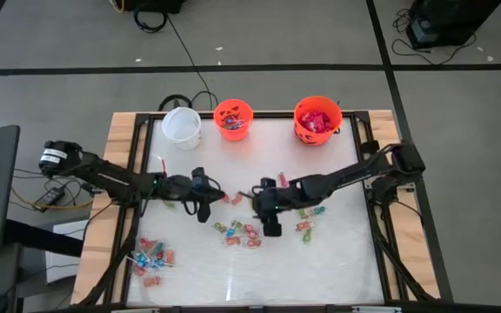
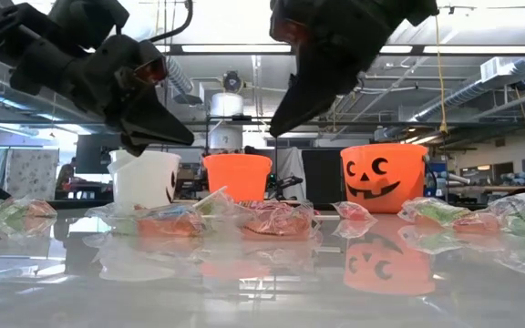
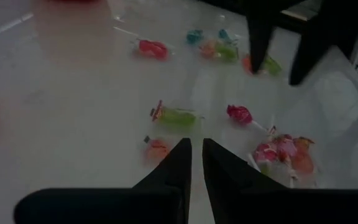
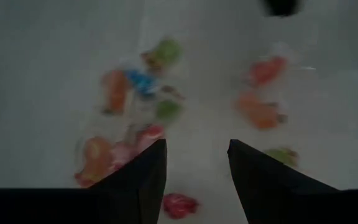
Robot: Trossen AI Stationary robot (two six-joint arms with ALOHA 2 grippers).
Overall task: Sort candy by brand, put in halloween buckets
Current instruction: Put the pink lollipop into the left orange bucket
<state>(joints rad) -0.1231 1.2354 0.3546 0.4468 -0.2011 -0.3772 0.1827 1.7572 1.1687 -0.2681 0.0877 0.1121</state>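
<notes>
Three halloween buckets stand along the far edge: a white one (image 1: 182, 124), a small orange one (image 1: 232, 119) and a larger orange one (image 1: 317, 119), both orange ones with candy inside. Loose wrapped candy (image 1: 237, 230) lies on the white tabletop in the middle, and more (image 1: 150, 255) lies near the left front. My left gripper (image 1: 214, 196) hangs above the table left of centre, its fingers (image 3: 180, 163) shut to a thin slit with nothing between them. My right gripper (image 1: 255, 202) stands open above the middle pile (image 4: 143, 81), clear of it.
A further small group of candy (image 1: 307, 217) lies right of centre. The two grippers face each other closely over the table's middle; in the left wrist view the right arm's fingers (image 3: 260, 37) show just beyond several sweets. Black frame rails (image 1: 381, 217) line the table's sides.
</notes>
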